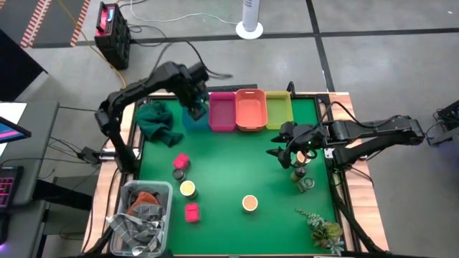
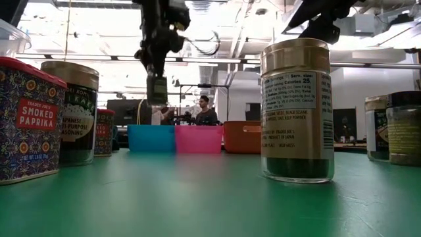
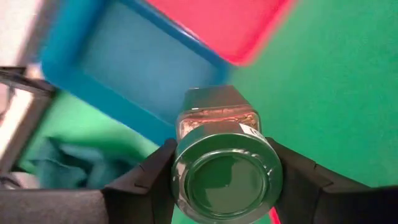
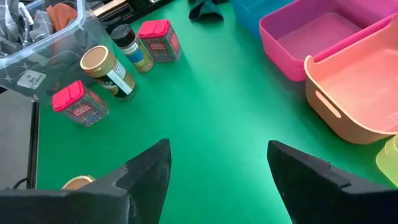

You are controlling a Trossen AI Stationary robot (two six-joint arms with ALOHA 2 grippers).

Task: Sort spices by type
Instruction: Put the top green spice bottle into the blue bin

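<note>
My left gripper (image 1: 195, 104) is shut on a glass spice jar with a dark lid (image 3: 227, 177), high over the near rim of the blue bin (image 3: 137, 68); in the low view the jar (image 2: 156, 89) hangs above that bin (image 2: 151, 138). My right gripper (image 4: 217, 168) hovers open and empty above the table's right side (image 1: 287, 147), over three glass jars (image 1: 303, 177). Two pink boxes (image 1: 181, 160) (image 1: 191, 212), a dark-lidded jar (image 1: 178, 174), a yellow-lidded jar (image 1: 188, 188) and a tan-lidded jar (image 1: 249, 203) stand on the green mat. My left gripper pinches the jar between its two fingers (image 3: 155, 180), one on each side of the lid's rim (image 3: 180, 168). The fingers come from above, pointing down. The jar hangs upright below them, lid up, lifted clear of the table and the bin.
Blue, pink (image 1: 222, 111), orange (image 1: 251, 109) and yellow (image 1: 278, 109) bins line the far edge. A teal cloth (image 1: 158, 122) lies at the far left, a clear tub of clutter (image 1: 140, 215) at the near left, and a plant sprig (image 1: 323, 229) at the near right.
</note>
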